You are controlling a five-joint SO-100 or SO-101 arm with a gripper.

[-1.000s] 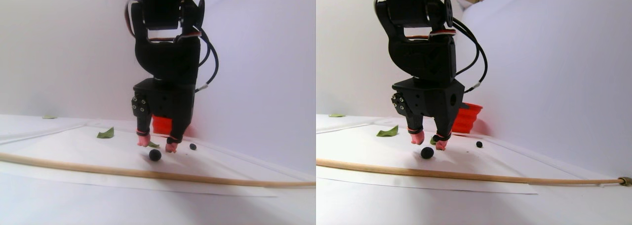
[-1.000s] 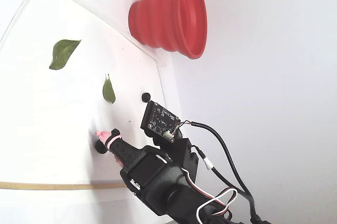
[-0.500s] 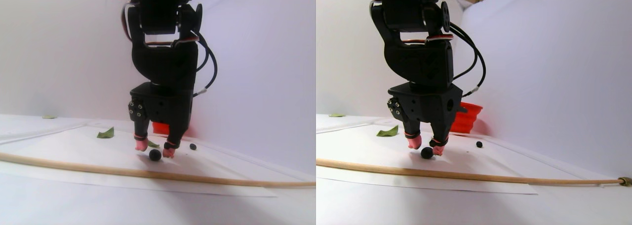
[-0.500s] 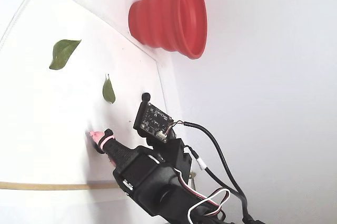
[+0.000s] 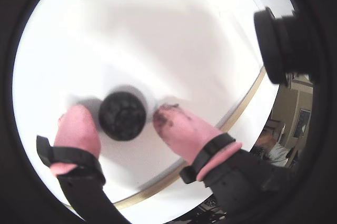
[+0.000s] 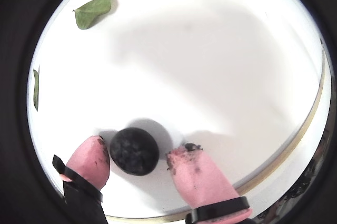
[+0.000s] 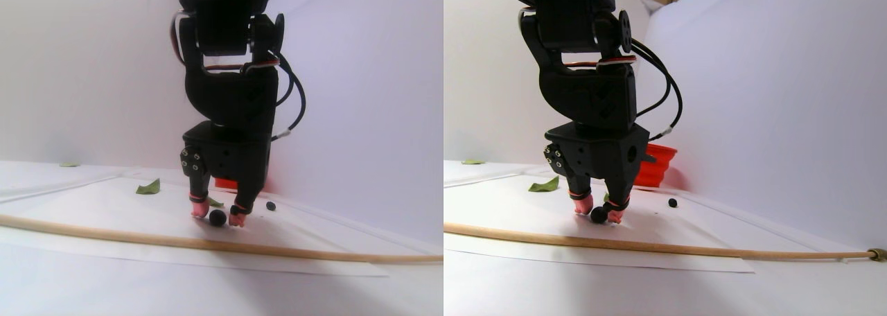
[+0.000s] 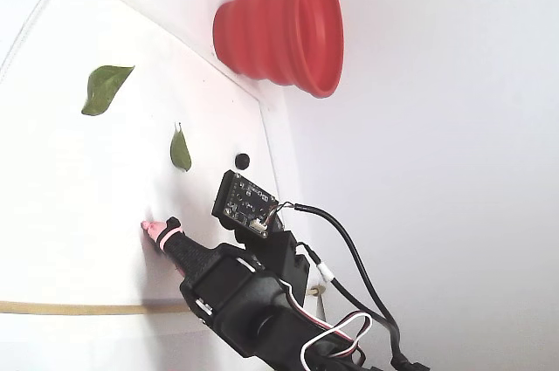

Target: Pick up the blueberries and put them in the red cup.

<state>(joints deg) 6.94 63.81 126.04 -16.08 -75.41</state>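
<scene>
The larger blueberry [image 5: 122,116] [image 6: 134,151] [image 7: 217,218] lies on the white sheet, dark and round. My gripper [image 5: 122,118] [image 6: 138,153] [image 7: 218,215] points straight down over it and is open. Its pink fingertips [image 6: 96,153] stand low on either side of the berry, the left one very close and the right one a small gap away. The smaller blueberry [image 7: 270,206] [image 8: 242,161] sits apart, to the right in the stereo pair view. The red cup [image 8: 279,30] [image 7: 655,167] with ribbed walls stands behind the arm near the back wall.
A long wooden rod [image 7: 208,243] [image 5: 247,103] lies across the sheet in front of the gripper. Green leaves [image 8: 106,87] [image 8: 180,151] [image 7: 148,187] [image 6: 93,11] lie on the sheet behind and to the left. White walls close in the back and the right.
The gripper has come down and shifted slightly left in the stereo pair view, so its open fingertips now straddle the larger blueberry. The berries, cup and leaves have not moved.
</scene>
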